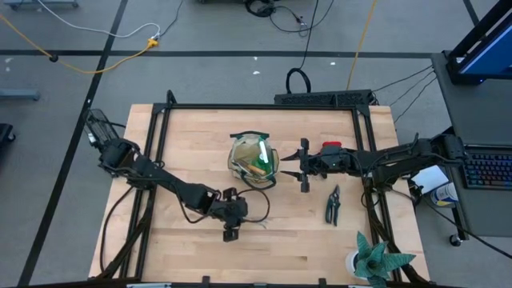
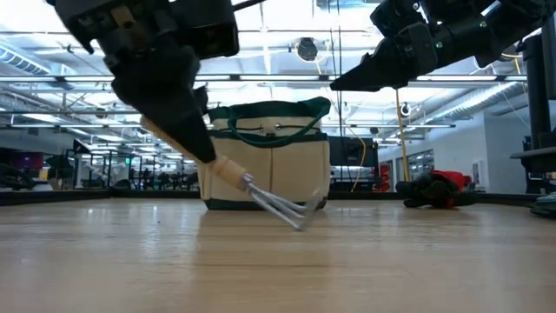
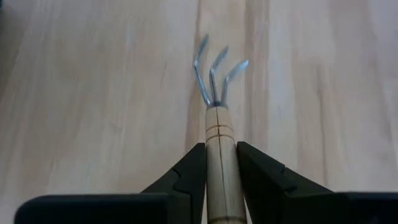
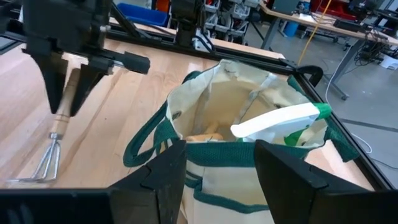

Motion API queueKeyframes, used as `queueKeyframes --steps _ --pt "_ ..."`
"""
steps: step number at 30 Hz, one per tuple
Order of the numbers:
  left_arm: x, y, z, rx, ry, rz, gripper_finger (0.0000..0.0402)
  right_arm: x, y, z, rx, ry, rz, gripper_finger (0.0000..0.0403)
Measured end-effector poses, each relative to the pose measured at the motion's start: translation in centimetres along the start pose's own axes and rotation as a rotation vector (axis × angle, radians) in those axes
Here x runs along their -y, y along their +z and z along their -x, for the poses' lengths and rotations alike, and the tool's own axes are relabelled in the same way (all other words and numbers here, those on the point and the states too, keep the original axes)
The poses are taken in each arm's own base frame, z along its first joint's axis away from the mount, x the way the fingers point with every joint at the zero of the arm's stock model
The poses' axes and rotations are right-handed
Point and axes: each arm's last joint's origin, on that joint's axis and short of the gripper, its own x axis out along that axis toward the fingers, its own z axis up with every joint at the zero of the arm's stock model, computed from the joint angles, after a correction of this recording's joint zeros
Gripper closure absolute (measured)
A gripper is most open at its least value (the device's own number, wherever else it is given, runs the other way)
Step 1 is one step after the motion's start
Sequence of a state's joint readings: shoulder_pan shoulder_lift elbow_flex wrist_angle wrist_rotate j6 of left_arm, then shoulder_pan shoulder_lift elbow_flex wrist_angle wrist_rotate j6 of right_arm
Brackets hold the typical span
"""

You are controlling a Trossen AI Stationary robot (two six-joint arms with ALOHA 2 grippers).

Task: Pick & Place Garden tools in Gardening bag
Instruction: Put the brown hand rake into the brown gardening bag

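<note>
My left gripper [image 1: 230, 222] is near the table's front middle, shut on a wooden-handled hand rake [image 2: 261, 196]. The rake also shows in the left wrist view [image 3: 217, 93] and the right wrist view [image 4: 50, 155]. The tan gardening bag [image 1: 254, 160] with green trim stands upright at the table's middle. It holds a green-and-white spray bottle [image 4: 280, 121] and a wooden-handled tool [image 1: 258, 170]. My right gripper [image 1: 292, 172] is open and empty, just right of the bag and above table height [image 2: 382, 69]. Green-handled pruning shears [image 1: 332, 204] and a red glove [image 1: 330, 147] lie flat on the table. My left gripper pinches the rake's wooden handle [image 3: 219, 134] between its two fingers, which lie along the handle. The fingers come from above, slanting down. The rake hangs tilted below them, its metal tines [image 2: 295, 213] lowest and close to the tabletop; I cannot tell whether they touch it.
A spiky green plant in a white pot [image 1: 374, 260] stands at the table's near right corner. The black frame rails [image 1: 256, 106] run along the far and side edges. Bare wood [image 1: 184, 152] lies left of the bag.
</note>
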State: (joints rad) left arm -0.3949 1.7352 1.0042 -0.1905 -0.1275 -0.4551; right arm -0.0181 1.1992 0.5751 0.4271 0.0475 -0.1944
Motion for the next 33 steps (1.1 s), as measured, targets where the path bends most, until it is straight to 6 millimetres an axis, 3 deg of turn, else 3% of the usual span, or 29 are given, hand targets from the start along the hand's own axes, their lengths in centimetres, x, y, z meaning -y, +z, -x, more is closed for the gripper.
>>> queueKeyframes --steps 16,23,33 --pt "-0.4 -1.2 -2.4 -0.086 0.007 -0.001 0.0309 0.0 -0.2 0.0 -0.019 0.004 -0.015 0.022" --pt "-1.1 -1.8 -2.6 -0.208 -0.064 -0.041 0.0309 0.0 -0.1 0.0 -0.014 0.003 -0.018 0.022" --pt "-2.2 -1.5 -2.7 -0.224 -0.058 -0.003 0.0308 0.0 -0.1 0.0 -0.013 0.003 -0.018 0.022"
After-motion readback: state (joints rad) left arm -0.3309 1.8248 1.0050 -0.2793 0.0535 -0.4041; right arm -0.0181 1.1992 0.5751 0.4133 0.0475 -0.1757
